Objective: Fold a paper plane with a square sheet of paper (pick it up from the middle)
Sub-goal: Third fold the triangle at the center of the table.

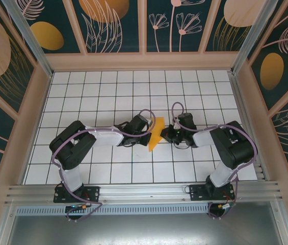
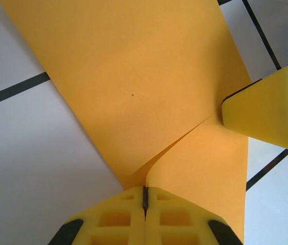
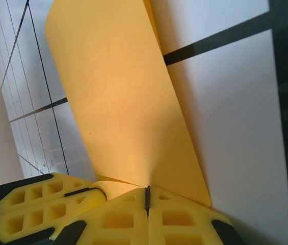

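The orange-yellow square sheet of paper is folded into a slim pointed shape lying nearly flat between my two grippers at the table's middle. Whether it forms the paper plane I cannot tell. My left gripper is shut on the paper's left edge; in the left wrist view its jaws pinch a fold where two layers of the sheet meet. My right gripper is shut on the opposite edge; its wrist view shows the jaws closed on the sheet. Each wrist view also catches the other gripper's yellow fingers.
The white gridded table is walled by a beige frame on three sides. An aluminium rail with both arm bases runs along the near edge. The left arm's elbow and the right arm's elbow stand low toward the table's left and right sides.
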